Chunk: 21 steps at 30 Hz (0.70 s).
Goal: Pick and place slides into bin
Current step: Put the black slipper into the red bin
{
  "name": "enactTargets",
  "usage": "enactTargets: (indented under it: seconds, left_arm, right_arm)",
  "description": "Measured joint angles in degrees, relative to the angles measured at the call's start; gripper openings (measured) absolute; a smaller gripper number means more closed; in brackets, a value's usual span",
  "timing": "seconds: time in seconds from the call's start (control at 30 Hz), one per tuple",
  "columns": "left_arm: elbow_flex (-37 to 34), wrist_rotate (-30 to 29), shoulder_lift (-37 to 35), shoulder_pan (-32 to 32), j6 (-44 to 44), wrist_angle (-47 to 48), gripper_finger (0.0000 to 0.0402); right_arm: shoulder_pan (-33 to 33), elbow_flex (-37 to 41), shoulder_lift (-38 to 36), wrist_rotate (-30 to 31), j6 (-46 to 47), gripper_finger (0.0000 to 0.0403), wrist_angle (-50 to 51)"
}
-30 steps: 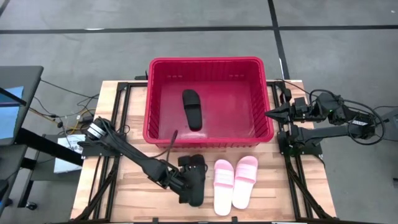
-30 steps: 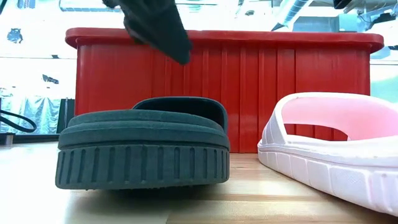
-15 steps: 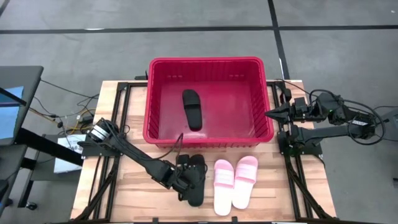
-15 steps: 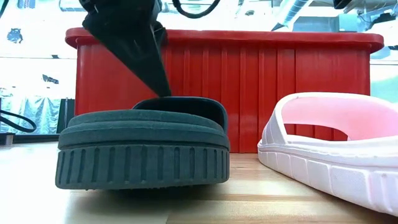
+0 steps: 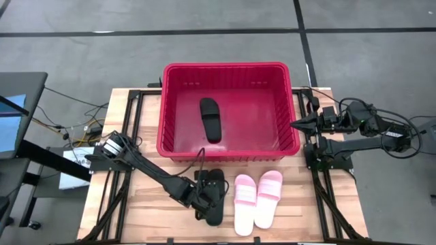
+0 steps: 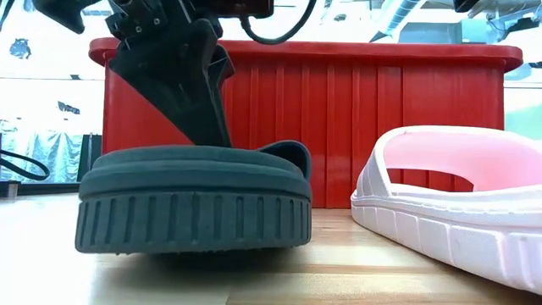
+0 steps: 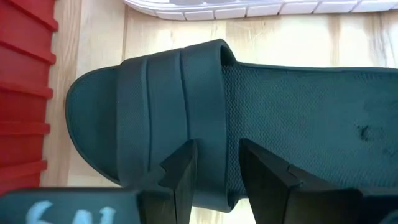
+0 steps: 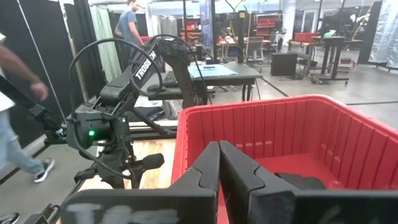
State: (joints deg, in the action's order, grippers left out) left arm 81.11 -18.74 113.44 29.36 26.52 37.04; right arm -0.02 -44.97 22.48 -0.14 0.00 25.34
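Note:
One black slide [image 5: 215, 196] lies sole down on the table in front of the red bin [image 5: 228, 67], toe toward it. It also shows in the low view [image 6: 195, 203] and the left wrist view [image 7: 155, 106]. My left gripper [image 7: 219, 171] is open over its strap and also shows in the high view [image 5: 203, 199]. The other black slide [image 5: 210, 119] lies in the bin. The pink pair [image 5: 257, 199] lies side by side right of the black slide. My right gripper [image 5: 294, 124] is shut and waits beside the bin's right rim. My left gripper straddles the heel-side edge of the strap [image 7: 214, 124], near the strap's left end. One finger [image 7: 180, 174] is on the strap's outer face and the other [image 7: 264, 174] is in the opening over the footbed. The fingers slant down from the table's left. The slide rests flat, its strap pushed down under the finger [image 6: 199, 110].
The bin's near wall [image 6: 339, 119] stands just behind the black slide. The nearer pink slide [image 6: 457, 203] lies close on its right. Black frame rails run along the table's left and right sides. People show in the room beyond, in the right wrist view.
My left gripper has come down and a little toward the table's left onto the black slide's strap. In the low view the strap now sits lower than before, under the finger. The slide has stayed in place on the table.

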Motion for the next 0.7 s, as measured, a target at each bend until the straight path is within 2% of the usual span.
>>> enactTargets:
  seconds: [0.7]
  left_arm:
    - [2.46, -5.5, 0.22, 2.7, -0.91, 7.01, 0.0116]
  right_arm:
    - [0.01, 0.0, 0.0, 0.0, 0.01, 0.0, -0.02]
